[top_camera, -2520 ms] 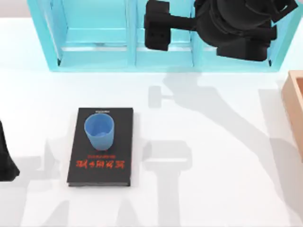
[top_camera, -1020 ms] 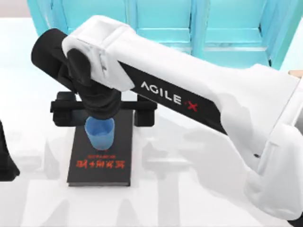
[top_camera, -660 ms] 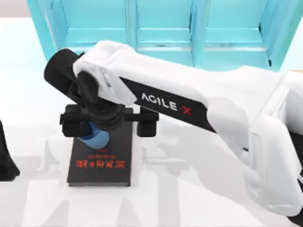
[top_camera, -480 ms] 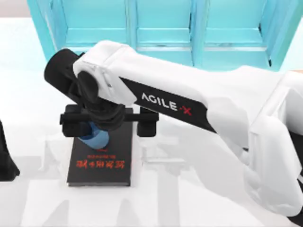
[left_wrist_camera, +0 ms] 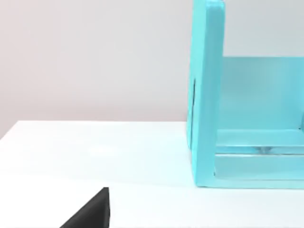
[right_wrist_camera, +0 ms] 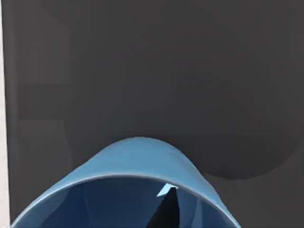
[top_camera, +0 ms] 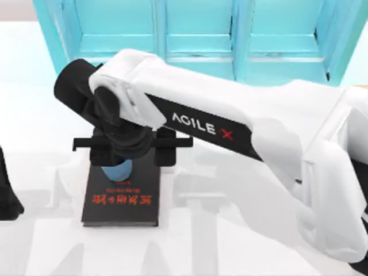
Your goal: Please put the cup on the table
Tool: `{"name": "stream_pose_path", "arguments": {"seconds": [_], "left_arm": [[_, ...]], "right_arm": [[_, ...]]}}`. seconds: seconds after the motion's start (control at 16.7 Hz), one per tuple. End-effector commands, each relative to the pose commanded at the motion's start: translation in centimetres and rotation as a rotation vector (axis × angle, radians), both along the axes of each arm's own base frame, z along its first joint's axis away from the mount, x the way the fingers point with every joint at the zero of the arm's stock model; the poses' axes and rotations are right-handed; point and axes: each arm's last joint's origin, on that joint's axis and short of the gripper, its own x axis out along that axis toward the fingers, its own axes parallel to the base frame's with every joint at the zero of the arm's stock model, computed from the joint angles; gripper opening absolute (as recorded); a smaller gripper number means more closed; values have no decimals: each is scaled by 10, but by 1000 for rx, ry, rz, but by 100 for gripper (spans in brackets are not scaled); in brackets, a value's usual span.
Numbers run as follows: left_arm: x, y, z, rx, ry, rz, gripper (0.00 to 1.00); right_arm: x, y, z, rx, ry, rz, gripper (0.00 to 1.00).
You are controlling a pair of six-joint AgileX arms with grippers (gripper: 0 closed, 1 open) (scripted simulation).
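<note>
I was at the pick-up step. The right gripper [top_camera: 123, 152] hung directly over the cup [top_camera: 117, 171], with the arm reaching in from the table's right side and covering most of it from above. The cup stood upright on the far half of the book [top_camera: 121, 201], above the red lettering, so it was not yet on the table [top_camera: 241, 230]. In the right wrist view its blue rim [right_wrist_camera: 137, 161] sat very close under the camera with the dark cover behind it, which told me the tool was low and centred on it. I could not tell from these views whether the gripper had a hold on the cup or was only around it. The left arm [top_camera: 7, 198] stayed out of the job, parked at the table's left edge, and I could not tell its gripper's state either. My judgement was that the next move called for a confirmed, gentle squeeze on the thin plastic wall. After that would come a straight lift clear of the book and a sideways carry to bare white surface, well short of the shelf [top_camera: 201, 40]. The cup would need to go down level before release, because a light tumbler like this could tip or slide.
</note>
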Motion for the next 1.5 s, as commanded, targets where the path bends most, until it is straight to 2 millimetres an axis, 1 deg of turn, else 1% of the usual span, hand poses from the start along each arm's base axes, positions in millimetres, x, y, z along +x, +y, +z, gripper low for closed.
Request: {"name": "stream_pose_path", "arguments": {"seconds": [0.3, 0.36, 0.78, 0.96, 1.32, 1.5], "left_arm": [[0, 0, 0, 0, 0, 0, 100], [0, 0, 0, 0, 0, 0, 100], [0, 0, 0, 0, 0, 0, 100], [0, 0, 0, 0, 0, 0, 100], [0, 0, 0, 0, 0, 0, 100], [0, 0, 0, 0, 0, 0, 100]], "right_arm": [[0, 0, 0, 0, 0, 0, 2], [0, 0, 0, 0, 0, 0, 0], [0, 0, 0, 0, 0, 0, 0], [-1, 2, 4, 1, 0, 3, 0], [-1, 2, 44, 7, -5, 0, 0], [-2, 1, 50, 1, 0, 3, 0]]}}
